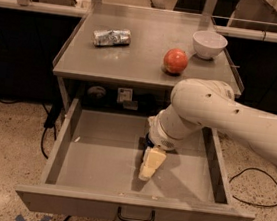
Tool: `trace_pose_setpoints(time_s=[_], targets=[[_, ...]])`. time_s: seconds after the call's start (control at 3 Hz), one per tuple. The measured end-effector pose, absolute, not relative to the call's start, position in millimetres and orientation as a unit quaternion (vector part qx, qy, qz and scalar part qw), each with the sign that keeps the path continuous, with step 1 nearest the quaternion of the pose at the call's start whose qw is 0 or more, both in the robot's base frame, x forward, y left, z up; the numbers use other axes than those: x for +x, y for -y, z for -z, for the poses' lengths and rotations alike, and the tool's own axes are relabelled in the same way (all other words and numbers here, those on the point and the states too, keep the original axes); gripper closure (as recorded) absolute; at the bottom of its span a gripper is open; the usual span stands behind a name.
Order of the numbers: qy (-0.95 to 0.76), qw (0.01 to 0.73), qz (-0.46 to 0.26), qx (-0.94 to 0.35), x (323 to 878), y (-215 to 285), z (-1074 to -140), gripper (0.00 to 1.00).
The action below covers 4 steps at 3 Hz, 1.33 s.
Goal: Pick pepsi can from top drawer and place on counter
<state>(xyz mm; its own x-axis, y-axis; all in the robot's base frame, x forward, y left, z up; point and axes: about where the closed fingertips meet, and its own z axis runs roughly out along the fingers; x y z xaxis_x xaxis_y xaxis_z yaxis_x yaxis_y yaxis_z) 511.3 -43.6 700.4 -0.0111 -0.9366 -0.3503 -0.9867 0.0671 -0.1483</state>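
The top drawer point(67, 139) stands pulled open below the counter point(139, 62), its pull handle point(135, 216) on the front panel. My gripper point(149, 167) reaches down into the drawer right of its middle, with the tip close to the drawer floor. The white arm point(213, 114) comes in from the right above it. A small dark shape point(148, 140) shows just behind the wrist; I cannot tell whether it is the pepsi can. No dark blue can shows plainly elsewhere in the drawer.
On the counter lie a silvery dented can point(111, 37) at the back left, a red apple point(176, 61) and a white bowl point(209, 43) at the back right. A black cable point(257, 190) runs over the floor on the right.
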Motion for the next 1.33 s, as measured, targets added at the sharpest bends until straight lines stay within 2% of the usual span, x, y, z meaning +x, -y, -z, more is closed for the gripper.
trace_pose_setpoints(time_s=[1.33], targets=[[-0.717, 0.142, -0.059, -0.680, 537, 53, -656, 0.00]])
